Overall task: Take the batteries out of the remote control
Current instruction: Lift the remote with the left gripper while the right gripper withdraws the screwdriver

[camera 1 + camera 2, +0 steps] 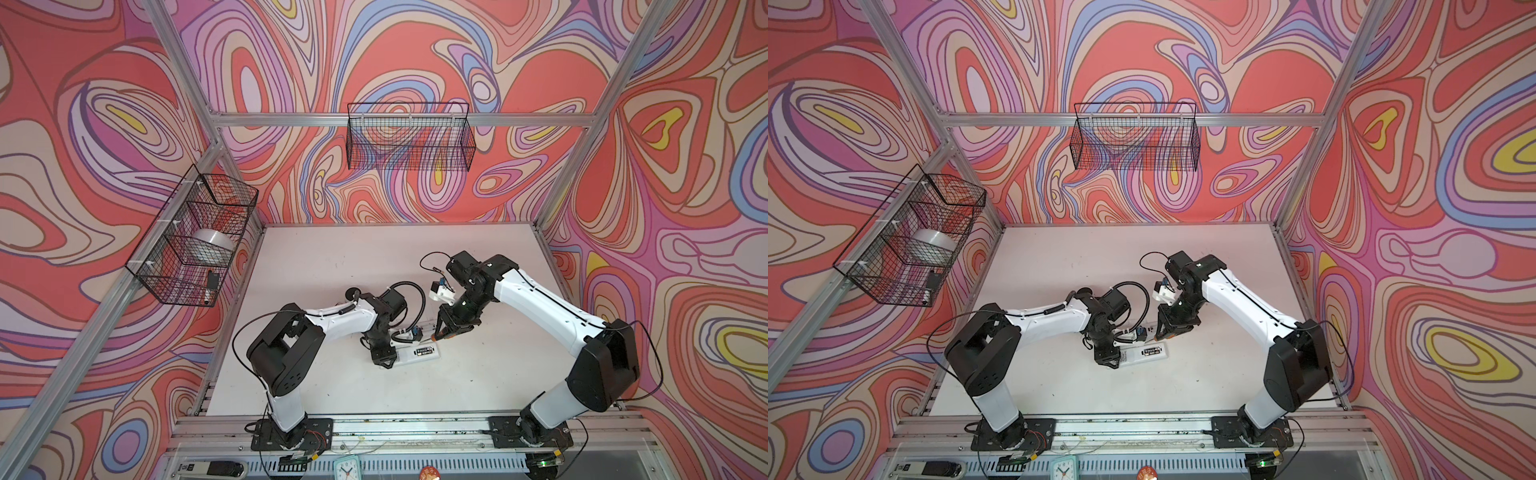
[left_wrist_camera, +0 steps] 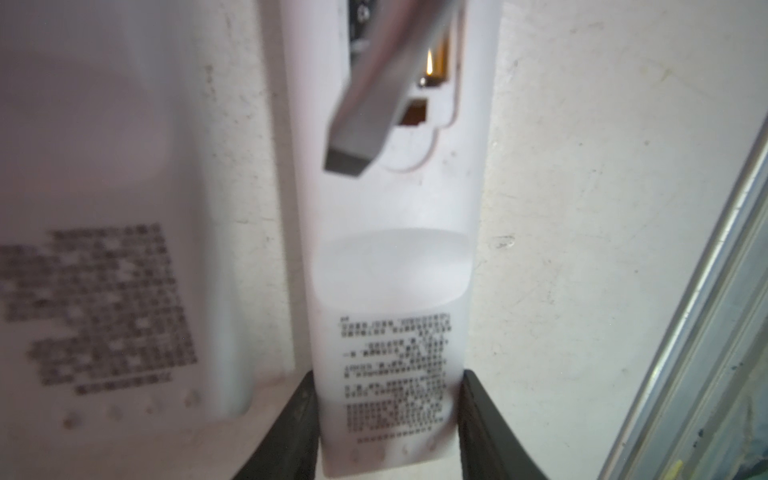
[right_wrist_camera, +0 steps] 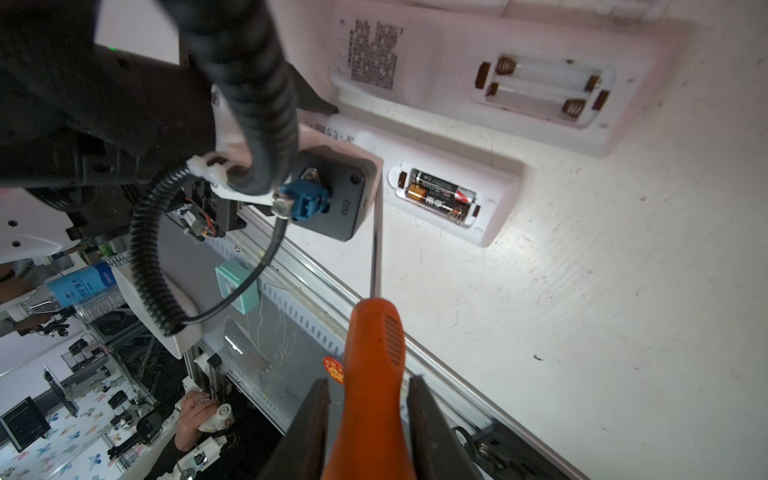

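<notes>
Now two black batteries (image 3: 440, 195), one gold-ended, are lying in the white remote (image 3: 500, 199), left pincer (image 2: 386, 378) clasping it, right pincer (image 3: 368, 382) clamping an orange screwdriver (image 3: 374, 340).

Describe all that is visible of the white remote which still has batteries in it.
The remote is a slim white plastic bar lying back-up and flat on the white table. Its battery cover is off; two black batteries lie side by side in the open bay, one showing a gold end. Small dark print covers the other end, where the jaws of the left gripper clamp both long sides. The screwdriver blade hovers at the bay's edge; contact cannot be told.
</notes>
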